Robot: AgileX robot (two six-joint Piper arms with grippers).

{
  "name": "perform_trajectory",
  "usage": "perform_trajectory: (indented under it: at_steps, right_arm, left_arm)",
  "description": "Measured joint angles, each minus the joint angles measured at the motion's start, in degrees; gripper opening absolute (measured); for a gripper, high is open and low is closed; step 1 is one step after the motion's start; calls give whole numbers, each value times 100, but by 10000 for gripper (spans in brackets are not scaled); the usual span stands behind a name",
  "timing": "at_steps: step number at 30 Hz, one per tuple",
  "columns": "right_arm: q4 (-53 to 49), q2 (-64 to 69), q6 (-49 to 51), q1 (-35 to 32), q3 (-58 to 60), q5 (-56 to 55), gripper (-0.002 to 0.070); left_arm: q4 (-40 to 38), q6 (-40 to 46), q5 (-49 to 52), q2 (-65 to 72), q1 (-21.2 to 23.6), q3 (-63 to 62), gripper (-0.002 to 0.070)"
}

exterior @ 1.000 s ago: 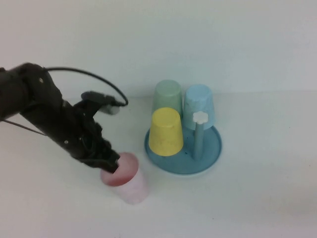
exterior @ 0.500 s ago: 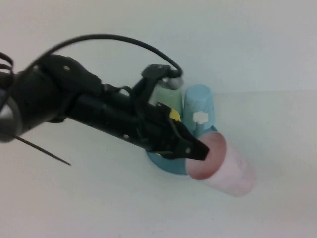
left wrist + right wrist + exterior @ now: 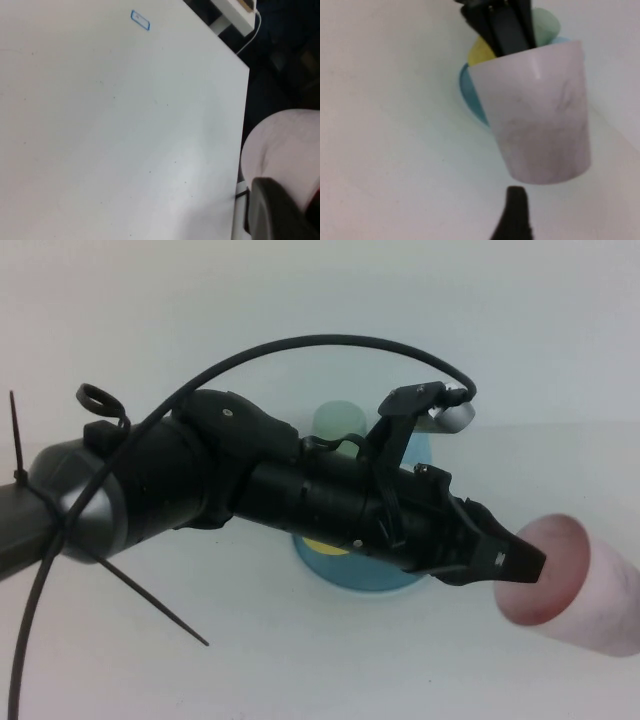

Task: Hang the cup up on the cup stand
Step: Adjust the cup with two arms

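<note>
I've got the left gripper (image 3: 515, 562) clamped on the rim of the small pale pink tapered plastic cup (image 3: 580, 585), carried right of the round teal-blue cup stand (image 3: 345, 570), right gripper (image 3: 514, 215) near it, can't tell its state; next, hand it over to the right gripper.

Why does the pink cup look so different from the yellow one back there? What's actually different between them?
The pink cup is held off the table by the left gripper, shut on its rim, with its mouth turned sideways; the yellow cup sits on the cup stand. The pink cup is mostly in view, while the yellow cup is mostly hidden behind the arm. The right gripper hangs just short of the pink cup. Both cups are plain, without handles.
</note>
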Motion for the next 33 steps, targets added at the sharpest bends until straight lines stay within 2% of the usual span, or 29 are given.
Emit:
perform_trajectory:
  at_steps: [2, 3, 6, 12, 17, 33]
  right_arm:
    - [-11, 241, -166, 194, -43, 56, 579]
    - [-43, 381, -253, 306, -60, 66, 611]
    - [-248, 787, -403, 574, -59, 55, 653]
    - [-432, 1636, -451, 693, -74, -170, 666]
    - [-78, 2219, -632, 693, -198, -520, 669]
    - [552, 2998, -1553, 693, -275, -648, 672]
  left_arm:
    - [-73, 0, -3, 27, 0, 0, 10]
    - [-71, 0, -3, 30, 0, 0, 10]
    - [-80, 0, -3, 83, 0, 0, 10]
    - [-251, 38, 59, 274, 0, 0, 10]
    - [-488, 93, 194, 459, 0, 0, 10]
    - [-932, 282, 407, 622, 0, 0, 10]
